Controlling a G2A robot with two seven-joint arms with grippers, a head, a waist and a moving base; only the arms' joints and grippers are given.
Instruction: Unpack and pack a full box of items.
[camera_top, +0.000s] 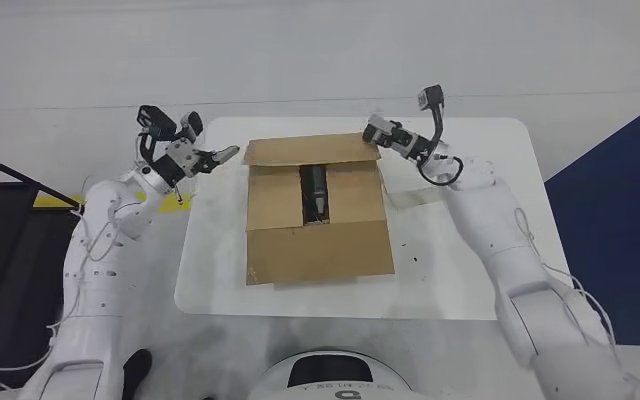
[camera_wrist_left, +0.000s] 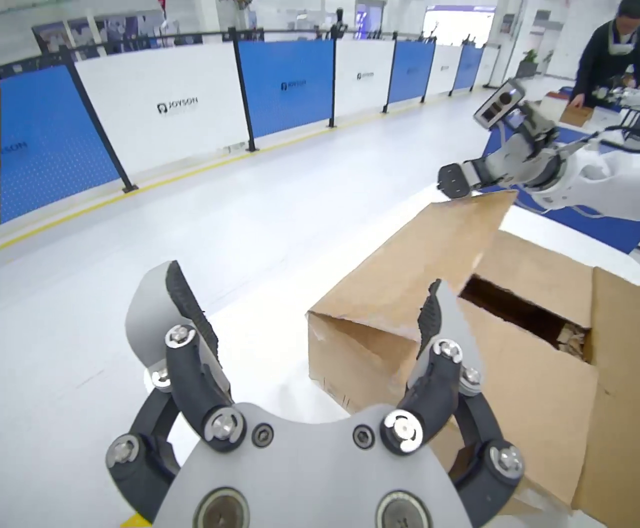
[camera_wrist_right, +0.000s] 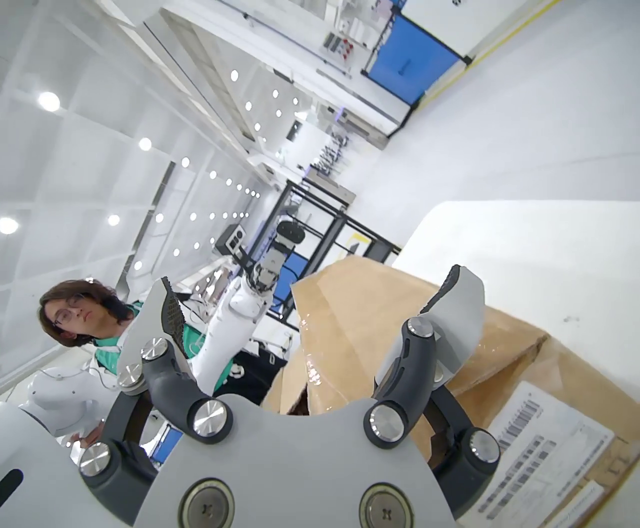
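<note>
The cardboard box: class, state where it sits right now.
In the top view the cardboard box sits centred on the white table, between the left pincer off its far-left corner and the right pincer by its far-right corner.

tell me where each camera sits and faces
Top view: above the arms, facing down on the table and cardboard box; both arms show.
Left wrist view: behind the open left gripper, facing over the box to the right gripper.
Right wrist view: behind the open right gripper, tilted upward past the box.
All three share the box.
</note>
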